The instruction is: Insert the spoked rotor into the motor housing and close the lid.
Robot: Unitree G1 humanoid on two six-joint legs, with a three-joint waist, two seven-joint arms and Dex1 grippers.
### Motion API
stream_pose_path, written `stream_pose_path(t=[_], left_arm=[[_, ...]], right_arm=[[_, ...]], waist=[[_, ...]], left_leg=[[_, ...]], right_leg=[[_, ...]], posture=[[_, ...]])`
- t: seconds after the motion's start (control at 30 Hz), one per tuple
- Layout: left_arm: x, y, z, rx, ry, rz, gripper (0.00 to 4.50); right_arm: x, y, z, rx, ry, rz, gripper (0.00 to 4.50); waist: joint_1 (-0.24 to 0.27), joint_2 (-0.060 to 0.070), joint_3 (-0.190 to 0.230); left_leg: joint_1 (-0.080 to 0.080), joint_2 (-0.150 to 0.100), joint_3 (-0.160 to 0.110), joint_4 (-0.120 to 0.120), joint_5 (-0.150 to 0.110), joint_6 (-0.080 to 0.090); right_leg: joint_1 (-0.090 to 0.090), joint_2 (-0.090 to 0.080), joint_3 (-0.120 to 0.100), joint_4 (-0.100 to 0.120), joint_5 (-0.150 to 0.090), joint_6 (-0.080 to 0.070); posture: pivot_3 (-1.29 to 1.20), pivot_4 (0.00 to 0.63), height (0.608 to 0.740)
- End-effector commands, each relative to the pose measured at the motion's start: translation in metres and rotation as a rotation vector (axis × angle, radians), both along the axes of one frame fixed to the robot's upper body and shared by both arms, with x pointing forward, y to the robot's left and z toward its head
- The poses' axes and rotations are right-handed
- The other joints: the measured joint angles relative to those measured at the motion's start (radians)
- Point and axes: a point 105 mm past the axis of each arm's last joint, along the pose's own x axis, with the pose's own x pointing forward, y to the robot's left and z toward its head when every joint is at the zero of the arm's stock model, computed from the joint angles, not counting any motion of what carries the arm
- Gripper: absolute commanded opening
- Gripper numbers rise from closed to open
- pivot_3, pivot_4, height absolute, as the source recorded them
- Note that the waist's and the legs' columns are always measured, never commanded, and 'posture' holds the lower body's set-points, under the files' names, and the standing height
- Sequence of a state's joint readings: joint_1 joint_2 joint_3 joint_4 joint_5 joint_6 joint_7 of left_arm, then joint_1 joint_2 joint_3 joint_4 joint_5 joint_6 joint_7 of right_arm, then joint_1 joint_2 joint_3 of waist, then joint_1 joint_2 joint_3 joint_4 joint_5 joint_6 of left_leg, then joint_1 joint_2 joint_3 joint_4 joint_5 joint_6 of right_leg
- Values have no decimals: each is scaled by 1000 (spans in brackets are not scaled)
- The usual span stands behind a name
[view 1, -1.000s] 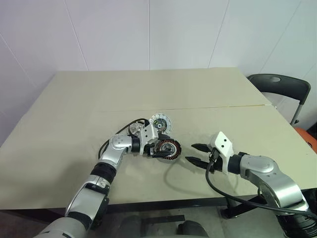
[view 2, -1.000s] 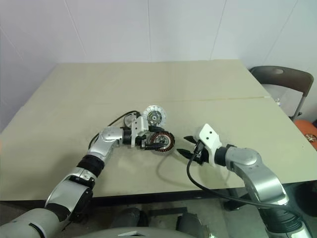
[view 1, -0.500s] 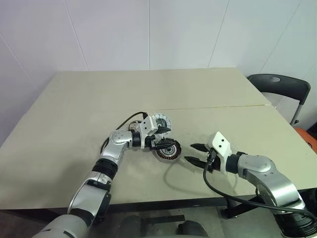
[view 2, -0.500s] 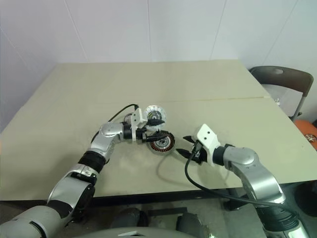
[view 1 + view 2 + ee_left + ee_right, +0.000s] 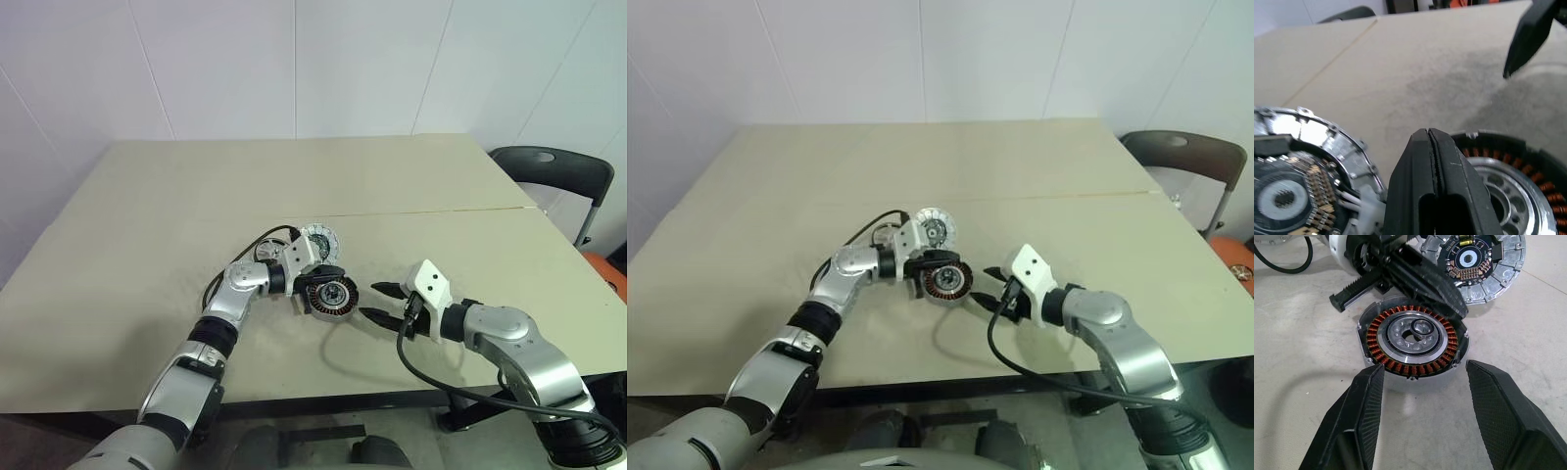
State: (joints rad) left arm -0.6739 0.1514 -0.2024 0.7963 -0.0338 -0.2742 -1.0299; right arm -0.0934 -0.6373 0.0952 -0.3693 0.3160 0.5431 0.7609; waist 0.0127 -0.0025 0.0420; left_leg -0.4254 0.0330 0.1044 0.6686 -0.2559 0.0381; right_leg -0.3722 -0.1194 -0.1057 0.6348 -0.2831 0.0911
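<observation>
1. I see the beige desk [image 5: 147, 225] carrying all the parts, a seam running across it; a dark chair [image 5: 549, 171] stands at its far right corner.
2. My left arm reaches in from the left, and its claw [image 5: 328, 275] sits over the far edge of the housing, between housing and lid. In the left wrist view its two black fingers [image 5: 1436, 181] are pressed flat together, clenched with nothing visible between them.
3. My right claw [image 5: 377, 301] rests low over the desk, just right of the housing, and points at it. Its jaws are spread apart, one on either side of the housing's near edge in the right wrist view, not touching it and grasping nothing.
4. The housing [image 5: 1413, 341] lies flat near the middle of the desk, open face up, its copper windings ringing a silver centre.
5. The lid [image 5: 1479, 262] lies just beyond the housing, nearly touching it, segmented face up, off the housing.
6. A small black ring [image 5: 1421, 326] sits on the silver centre inside the housing.
7. A black cable [image 5: 1283, 262] loops from my left claw back to its arm.
</observation>
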Motion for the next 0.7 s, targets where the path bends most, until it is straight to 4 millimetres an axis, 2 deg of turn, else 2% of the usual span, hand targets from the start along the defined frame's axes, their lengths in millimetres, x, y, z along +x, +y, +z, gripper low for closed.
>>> stream_pose_path(t=[0.03, 0.27, 0.7], left_arm=[[2, -6, 8, 9, -49, -22, 49], [-1, -5, 1, 40, -40, -44, 49], [0, -3, 5, 25, -31, -45, 49]], right_arm=[[2, 5, 15, 11, -71, 14, 2820], [1, 4, 14, 12, -67, 7, 2820], [3, 1, 11, 9, -56, 3, 2820]], waist=[[0, 0, 0], [0, 0, 0], [0, 0, -1]], left_leg=[[0, 0, 0, 0, 0, 0], [0, 0, 0, 0, 0, 0], [0, 0, 0, 1, 0, 0]], right_leg=[[0, 0, 0, 0, 0, 0], [0, 0, 0, 0, 0, 0], [0, 0, 0, 1, 0, 0]], posture=[[0, 0, 740], [0, 0, 740], [0, 0, 740]])
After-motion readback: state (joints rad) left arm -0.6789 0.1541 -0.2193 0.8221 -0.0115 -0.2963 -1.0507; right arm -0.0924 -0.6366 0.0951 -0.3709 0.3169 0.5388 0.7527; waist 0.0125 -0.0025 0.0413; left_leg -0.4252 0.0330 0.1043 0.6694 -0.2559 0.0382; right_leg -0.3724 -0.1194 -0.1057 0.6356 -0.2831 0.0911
